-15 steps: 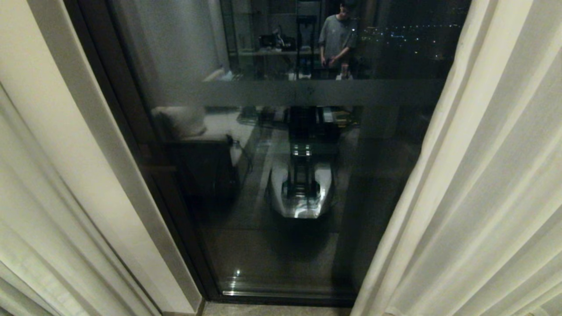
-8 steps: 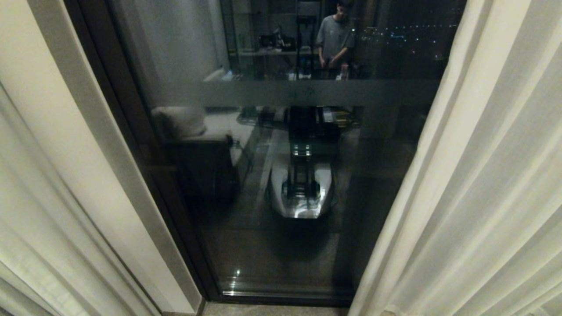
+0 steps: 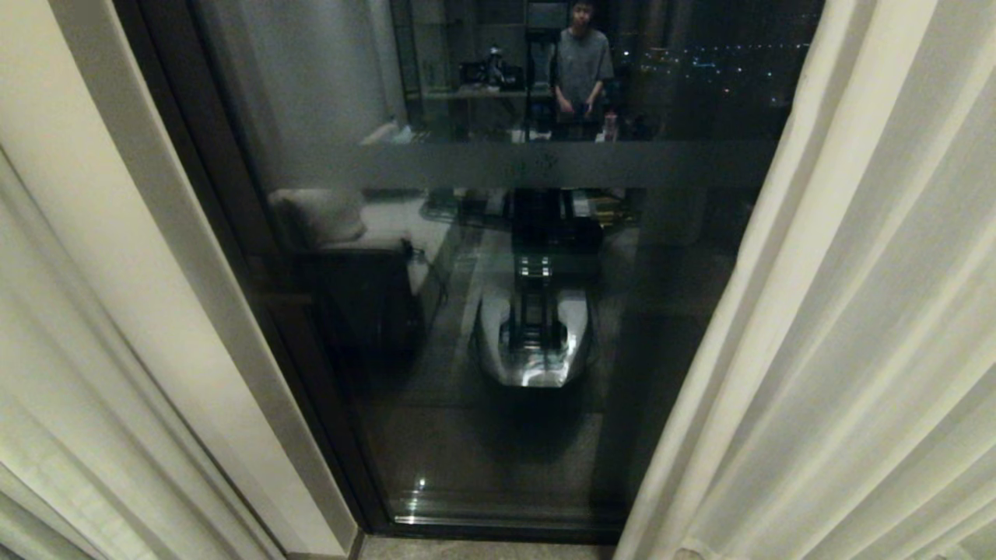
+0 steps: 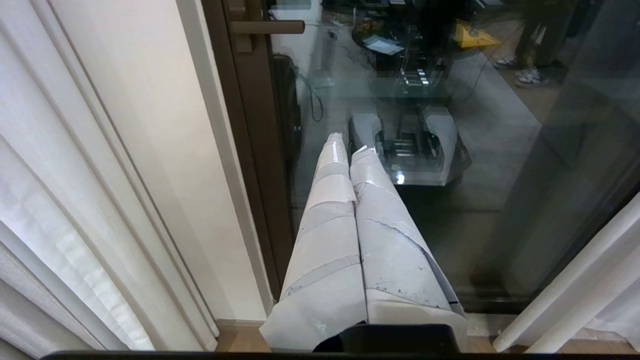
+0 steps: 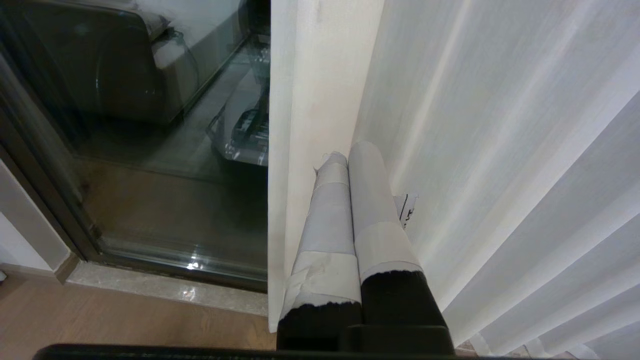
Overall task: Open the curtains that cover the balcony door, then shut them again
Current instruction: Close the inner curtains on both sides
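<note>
The curtains stand apart: the left panel (image 3: pixel 47 404) hangs at the far left and the right panel (image 3: pixel 856 311) fills the right side. Between them the balcony door (image 3: pixel 506 435) shows its dark glass, a frosted band (image 3: pixel 545 163) and a dark frame (image 3: pixel 257 272). Neither arm shows in the head view. My left gripper (image 4: pixel 350 142) is shut and empty, pointing at the glass beside the door frame (image 4: pixel 255 150), below the handle (image 4: pixel 267 27). My right gripper (image 5: pixel 350 152) is shut, its tips against the right curtain (image 5: pixel 500 125) just beside its hemmed edge (image 5: pixel 300 100).
A cream wall strip (image 3: pixel 132 257) runs between the left curtain and the door frame. The glass mirrors my own base (image 3: pixel 533 342), a sofa and a standing person (image 3: pixel 580 70). Wood floor (image 5: pixel 125 320) and a stone sill (image 5: pixel 165 287) lie below.
The right curtain's edge has drifted slightly toward the middle of the door. The person's reflection has shifted left. The door and left curtain are unchanged.
</note>
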### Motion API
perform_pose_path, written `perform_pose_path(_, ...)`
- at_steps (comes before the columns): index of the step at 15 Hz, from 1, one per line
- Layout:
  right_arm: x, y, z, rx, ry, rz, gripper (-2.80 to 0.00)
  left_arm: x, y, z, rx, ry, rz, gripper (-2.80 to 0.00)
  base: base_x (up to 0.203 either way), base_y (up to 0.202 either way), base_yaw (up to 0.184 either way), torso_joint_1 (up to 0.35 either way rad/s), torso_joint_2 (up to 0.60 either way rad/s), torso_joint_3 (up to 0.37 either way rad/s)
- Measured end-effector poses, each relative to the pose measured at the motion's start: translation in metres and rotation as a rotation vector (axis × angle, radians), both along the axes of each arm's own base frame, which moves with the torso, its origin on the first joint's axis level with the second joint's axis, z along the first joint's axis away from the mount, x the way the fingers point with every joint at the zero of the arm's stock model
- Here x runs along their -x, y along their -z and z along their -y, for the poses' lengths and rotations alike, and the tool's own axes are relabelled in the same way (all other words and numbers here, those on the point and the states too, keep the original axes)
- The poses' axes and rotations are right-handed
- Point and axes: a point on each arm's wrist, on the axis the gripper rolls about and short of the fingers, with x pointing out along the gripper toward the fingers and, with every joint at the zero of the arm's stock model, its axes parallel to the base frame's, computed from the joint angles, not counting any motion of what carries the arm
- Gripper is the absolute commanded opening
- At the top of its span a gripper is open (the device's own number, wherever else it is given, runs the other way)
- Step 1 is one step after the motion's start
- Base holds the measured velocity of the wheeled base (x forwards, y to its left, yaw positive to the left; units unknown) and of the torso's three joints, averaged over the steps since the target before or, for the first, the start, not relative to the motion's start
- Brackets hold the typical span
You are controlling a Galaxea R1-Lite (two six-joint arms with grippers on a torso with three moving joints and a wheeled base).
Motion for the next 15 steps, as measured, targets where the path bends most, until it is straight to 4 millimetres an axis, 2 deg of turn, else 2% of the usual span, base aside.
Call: perform_pose_path(15,0.0000,0.0000,0.0000,-0.010,0.002,0.000,-2.80,0.0000,0.0000,0.0000,-0.001,-0.001,0.000,-2.80,0.000,0.000,0.000,0.000,0.00,0.000)
